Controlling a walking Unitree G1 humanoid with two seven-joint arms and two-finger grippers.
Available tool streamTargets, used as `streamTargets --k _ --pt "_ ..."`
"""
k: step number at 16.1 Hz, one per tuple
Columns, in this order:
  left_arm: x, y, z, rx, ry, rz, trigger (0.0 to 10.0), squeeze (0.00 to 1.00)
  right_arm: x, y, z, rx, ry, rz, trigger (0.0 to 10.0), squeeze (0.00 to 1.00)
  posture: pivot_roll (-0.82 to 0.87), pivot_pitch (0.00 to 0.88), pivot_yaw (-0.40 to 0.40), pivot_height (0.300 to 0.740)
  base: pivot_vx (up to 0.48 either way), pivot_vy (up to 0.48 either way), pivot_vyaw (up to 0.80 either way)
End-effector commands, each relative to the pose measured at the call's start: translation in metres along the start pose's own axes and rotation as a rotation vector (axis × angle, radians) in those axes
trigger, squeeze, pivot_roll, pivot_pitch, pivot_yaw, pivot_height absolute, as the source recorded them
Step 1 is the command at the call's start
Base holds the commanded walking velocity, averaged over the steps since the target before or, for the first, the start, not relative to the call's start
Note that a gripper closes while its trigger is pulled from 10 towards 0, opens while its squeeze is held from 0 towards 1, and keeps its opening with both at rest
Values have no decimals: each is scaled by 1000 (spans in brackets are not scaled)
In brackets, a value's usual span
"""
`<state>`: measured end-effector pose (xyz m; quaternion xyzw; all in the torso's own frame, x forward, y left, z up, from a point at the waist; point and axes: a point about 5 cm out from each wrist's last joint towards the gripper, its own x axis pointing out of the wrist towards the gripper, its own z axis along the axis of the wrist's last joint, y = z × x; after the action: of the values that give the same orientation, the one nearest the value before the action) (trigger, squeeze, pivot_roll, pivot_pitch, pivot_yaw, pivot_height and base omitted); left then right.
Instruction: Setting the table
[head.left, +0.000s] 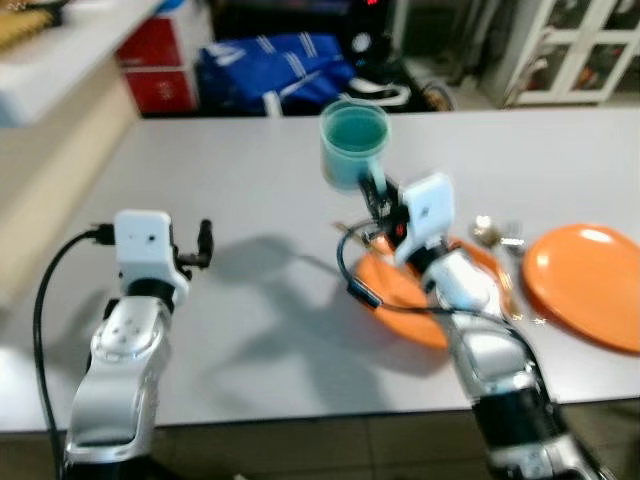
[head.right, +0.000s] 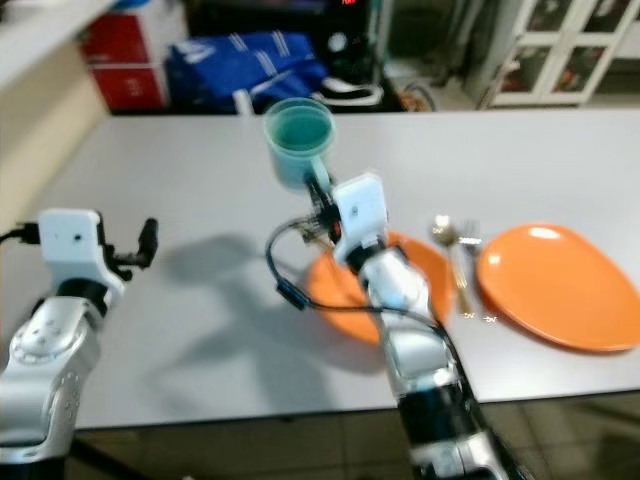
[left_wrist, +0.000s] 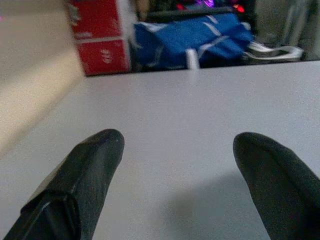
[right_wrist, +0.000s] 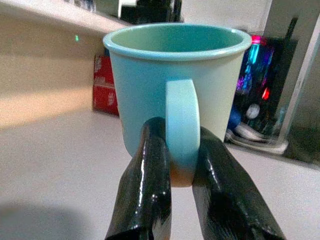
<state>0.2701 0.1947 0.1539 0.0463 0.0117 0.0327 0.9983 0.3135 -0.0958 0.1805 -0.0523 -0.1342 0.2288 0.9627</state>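
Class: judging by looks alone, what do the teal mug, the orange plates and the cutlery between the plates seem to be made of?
Teal mug: probably plastic; thick rounded rim, even matte colour, soft sheen. It is held by the handle in the right end effector.
Orange plates: likely plastic or melamine; uniform colour, dull highlight.
Cutlery: apparently metal, gold-toned and shiny; too blurred for certainty.

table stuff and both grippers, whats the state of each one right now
teal mug: upright, lifted off the table, held by its handle
right gripper: jaws shut on the mug handle
left gripper: jaws open, holding nothing, above the table
near orange plate: flat on the table, partly under the right arm
far orange plate: flat on the table
gold cutlery: lying between the plates
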Motion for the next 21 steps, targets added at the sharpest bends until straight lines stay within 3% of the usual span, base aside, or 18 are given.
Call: streamTargets --k 1,8,12,15,18,21 --pt "-2 5 3 12 -16 18 10000 0 -3 -2 -6 22 34 -6 10000 0 -52 6 32 740 0 0 0" --pt "-2 1 2 3 -14 14 10000 0 14 -14 -1 -14 35 -27 10000 0 -56 2 33 740 0 0 0" --pt "-4 -1 -1 5 -8 8 10000 0 34 -22 3 -40 39 -38 10000 0 -43 3 26 740 0 0 0" --pt "-6 2 -1 9 -6 14 10000 0 51 -29 -5 -10 100 -89 10000 0 -25 13 27 740 0 0 0" --pt "-10 5 0 26 0 14 10000 0 71 -21 -13 9 158 -105 10000 0 3 25 30 740 0 0 0" --pt "-17 10 1 40 7 28 10000 0 77 -18 -24 11 223 -131 10000 0 44 43 32 740 0 0 0"
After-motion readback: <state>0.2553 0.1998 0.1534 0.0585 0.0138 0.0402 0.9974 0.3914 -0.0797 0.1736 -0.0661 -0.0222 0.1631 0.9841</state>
